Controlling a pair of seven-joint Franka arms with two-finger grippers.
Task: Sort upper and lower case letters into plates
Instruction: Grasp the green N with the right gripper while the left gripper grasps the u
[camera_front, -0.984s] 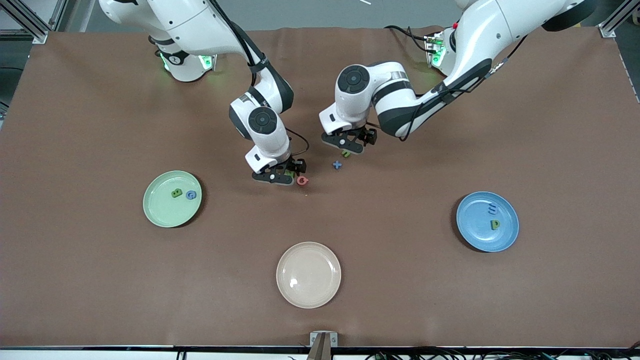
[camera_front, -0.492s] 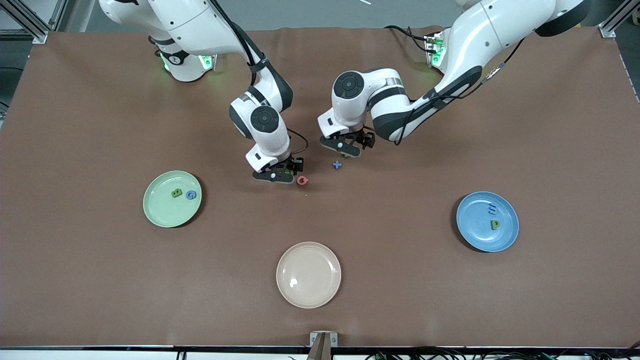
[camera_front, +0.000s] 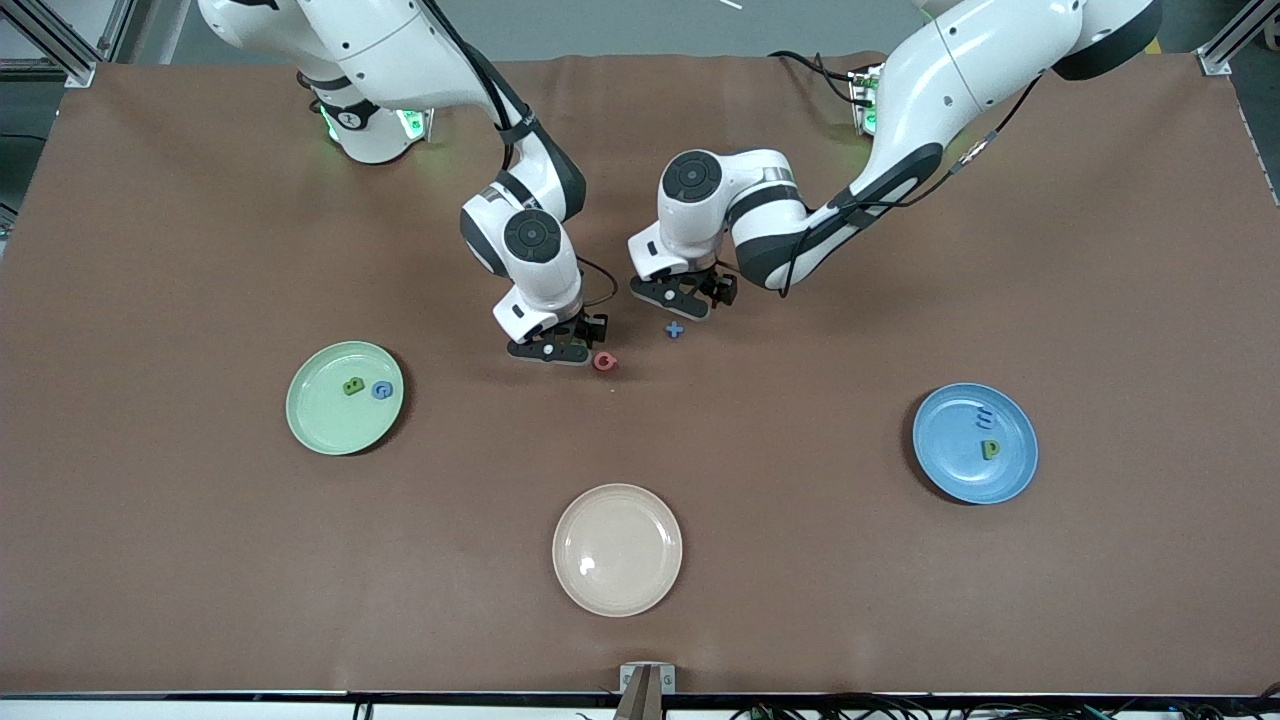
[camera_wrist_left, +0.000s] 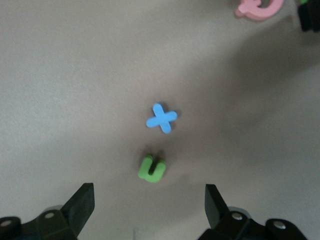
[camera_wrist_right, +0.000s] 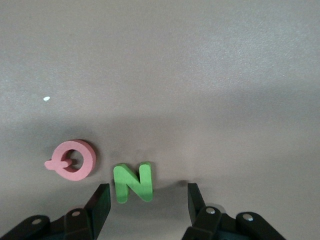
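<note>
Front view: since a second ago the left gripper (camera_front: 682, 297) has lowered toward the table, covering the green n it showed before; the right gripper (camera_front: 556, 351) has barely shifted. The pink Q (camera_front: 604, 361) sits at the right gripper's 3 o'clock, the blue x (camera_front: 674, 329) at the left gripper's 6 o'clock. The mint plate (camera_front: 318, 425) holds a green letter (camera_front: 352, 386) and a blue letter (camera_front: 381, 390); the blue plate (camera_front: 960, 480) holds a blue letter (camera_front: 985, 418) and a green p (camera_front: 989, 449); the cream plate (camera_front: 617, 549) lies bare.

Left wrist view: fingers (camera_wrist_left: 82, 202) spread wide, clear of the green n (camera_wrist_left: 151, 168).

Right wrist view: fingers (camera_wrist_right: 101, 201) narrowed around the green N (camera_wrist_right: 132, 182), not yet touching.
</note>
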